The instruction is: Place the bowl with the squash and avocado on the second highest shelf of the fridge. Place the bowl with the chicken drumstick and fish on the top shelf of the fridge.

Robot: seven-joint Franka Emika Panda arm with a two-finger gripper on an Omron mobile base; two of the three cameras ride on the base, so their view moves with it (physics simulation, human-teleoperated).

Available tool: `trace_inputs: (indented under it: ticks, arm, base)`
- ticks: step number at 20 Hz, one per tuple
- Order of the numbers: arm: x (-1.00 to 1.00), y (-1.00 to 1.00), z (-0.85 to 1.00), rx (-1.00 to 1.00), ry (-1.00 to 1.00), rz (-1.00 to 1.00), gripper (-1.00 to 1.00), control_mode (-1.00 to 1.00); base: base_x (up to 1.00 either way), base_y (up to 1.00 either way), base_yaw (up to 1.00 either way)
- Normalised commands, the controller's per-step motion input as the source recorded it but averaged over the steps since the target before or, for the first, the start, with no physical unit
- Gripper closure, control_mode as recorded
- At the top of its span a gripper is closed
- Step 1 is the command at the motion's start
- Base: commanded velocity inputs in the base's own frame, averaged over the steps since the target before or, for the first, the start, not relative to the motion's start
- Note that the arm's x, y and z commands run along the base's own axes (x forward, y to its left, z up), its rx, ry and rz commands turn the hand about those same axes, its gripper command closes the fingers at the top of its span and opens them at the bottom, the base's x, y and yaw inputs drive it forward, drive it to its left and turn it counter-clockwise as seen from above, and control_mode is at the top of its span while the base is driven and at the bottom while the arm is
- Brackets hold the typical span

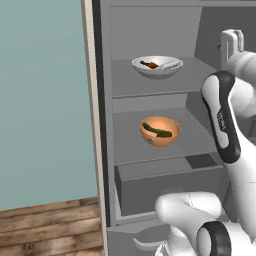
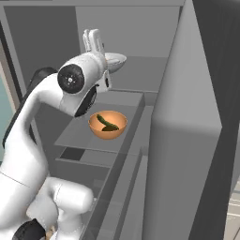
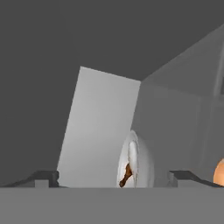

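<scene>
The white bowl (image 1: 157,66) rests on the top shelf (image 1: 125,82) of the open fridge, with the reddish-brown chicken drumstick (image 1: 149,64) and the pale fish (image 1: 170,63) in it. One board lower, on the second highest shelf (image 1: 127,142), stands the orange-tan bowl (image 1: 160,131) holding the dark green squash (image 1: 157,130) and a small dark avocado (image 2: 111,127). My gripper (image 2: 93,38) is open and holds nothing, raised to the right of the white bowl (image 2: 116,60). In the hand view the fingertips (image 3: 43,177) stand wide apart, with the white bowl (image 3: 136,159) beyond them.
A closed grey drawer (image 1: 165,185) sits under the second shelf. The fridge's left wall (image 1: 102,100) borders a teal room wall (image 1: 45,100) and a wooden floor (image 1: 50,225). The open fridge door (image 2: 187,140) stands close on the right.
</scene>
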Motion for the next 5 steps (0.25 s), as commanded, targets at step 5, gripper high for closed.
trace_inputs:
  ticks: [5]
  arm:
    - [-1.0,0.03,-0.27,-0.24,-0.09,0.01,-1.0,-1.0]
  base:
    - [0.0,0.0,0.0]
